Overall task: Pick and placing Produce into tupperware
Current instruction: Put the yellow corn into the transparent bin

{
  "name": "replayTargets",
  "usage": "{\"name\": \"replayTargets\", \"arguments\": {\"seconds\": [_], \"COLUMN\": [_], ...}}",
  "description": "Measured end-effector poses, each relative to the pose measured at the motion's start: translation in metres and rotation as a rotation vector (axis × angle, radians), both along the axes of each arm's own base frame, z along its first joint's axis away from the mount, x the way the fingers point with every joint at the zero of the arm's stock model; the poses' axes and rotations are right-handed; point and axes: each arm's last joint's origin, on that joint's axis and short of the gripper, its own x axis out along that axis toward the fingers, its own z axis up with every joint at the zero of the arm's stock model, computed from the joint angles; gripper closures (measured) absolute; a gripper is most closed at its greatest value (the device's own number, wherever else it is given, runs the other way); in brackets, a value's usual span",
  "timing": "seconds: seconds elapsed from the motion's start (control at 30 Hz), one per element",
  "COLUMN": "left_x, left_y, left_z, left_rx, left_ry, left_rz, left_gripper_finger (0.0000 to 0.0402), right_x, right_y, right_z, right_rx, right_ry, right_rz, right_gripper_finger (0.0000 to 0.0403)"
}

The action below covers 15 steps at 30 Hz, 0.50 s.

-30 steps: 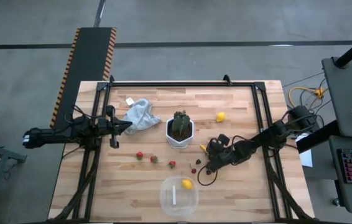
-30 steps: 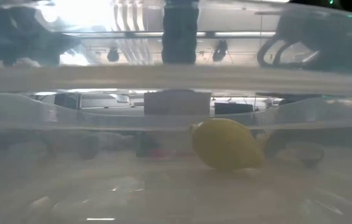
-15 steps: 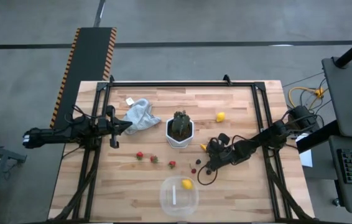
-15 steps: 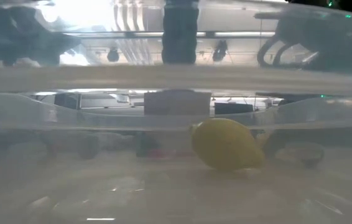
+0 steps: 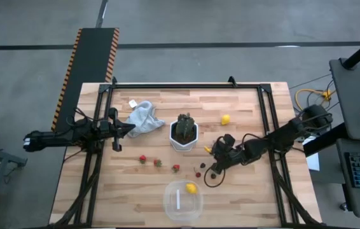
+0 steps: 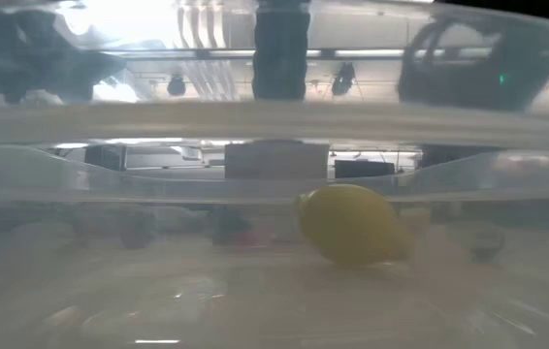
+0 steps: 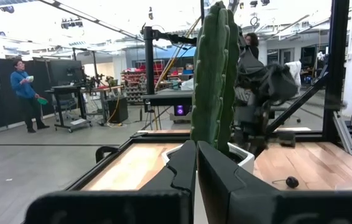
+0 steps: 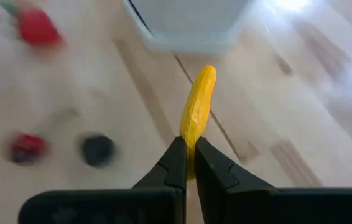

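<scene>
The right gripper (image 8: 188, 163) is pinched tight on the thin yellow piece (image 8: 198, 106), which sticks out past its fingertips. Just beyond sit a dark berry (image 8: 97, 149) and strawberries (image 8: 27, 147). The tupperware (image 5: 183, 200) lies farther off, holding a lemon (image 5: 191, 188). The left gripper (image 7: 196, 163) is closed, empty, far off.

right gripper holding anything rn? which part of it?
Yes. The right gripper is shut on the thin yellow piece, pinching it at one end; the rest sticks out past the fingertips. The left gripper is shut and holds nothing.
</scene>
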Motion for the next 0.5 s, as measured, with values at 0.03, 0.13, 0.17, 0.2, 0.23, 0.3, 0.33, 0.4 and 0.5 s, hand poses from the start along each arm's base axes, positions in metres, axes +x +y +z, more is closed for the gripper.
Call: {"name": "replayTargets", "arguments": {"seconds": [0.03, 0.13, 0.17, 0.2, 0.23, 0.3, 0.33, 0.4, 0.5], "left_x": [0.0, 0.0, 0.0, 0.0, 0.0, 0.0, 0.0, 0.0, 0.0], "left_y": [0.0, 0.0, 0.0, 0.0, 0.0, 0.0, 0.0, 0.0, 0.0], "left_z": [0.0, 0.001, 0.001, 0.001, 0.001, 0.001, 0.001, 0.001, 0.001], "left_rx": [0.0, -0.001, -0.001, -0.001, -0.001, -0.001, -0.001, -0.001, -0.001], "left_ry": [0.0, -0.012, -0.016, -0.016, -0.016, -0.016, -0.015, -0.016, -0.016], "left_rz": [0.001, 0.0, 0.0, 0.0, 0.001, 0.0, 0.0, 0.0, 0.0], "left_gripper_finger": [0.0402, 0.0402, 0.0402, 0.0402, 0.0402, 0.0402, 0.0402, 0.0402, 0.0402], "right_x": [0.001, 0.004, 0.006, 0.007, 0.008, 0.01, 0.011, 0.014, 0.02], "right_y": [0.002, 0.011, 0.015, 0.019, 0.023, 0.031, 0.036, 0.048, 0.065], "right_z": [0.006, 0.025, 0.032, 0.039, 0.045, 0.056, 0.061, 0.071, 0.081], "right_rx": [0.003, 0.006, 0.008, 0.013, 0.02, 0.033, 0.033, 0.028, 0.024], "right_ry": [-0.021, -0.079, -0.1, -0.123, -0.145, -0.177, -0.188, -0.211, -0.233], "right_rz": [0.013, 0.065, 0.083, 0.097, 0.108, 0.134, 0.154, 0.202, 0.258], "right_gripper_finger": [0.0394, 0.0394, 0.0394, 0.0394, 0.0394, 0.0394, 0.0394, 0.0394, 0.0394]}}
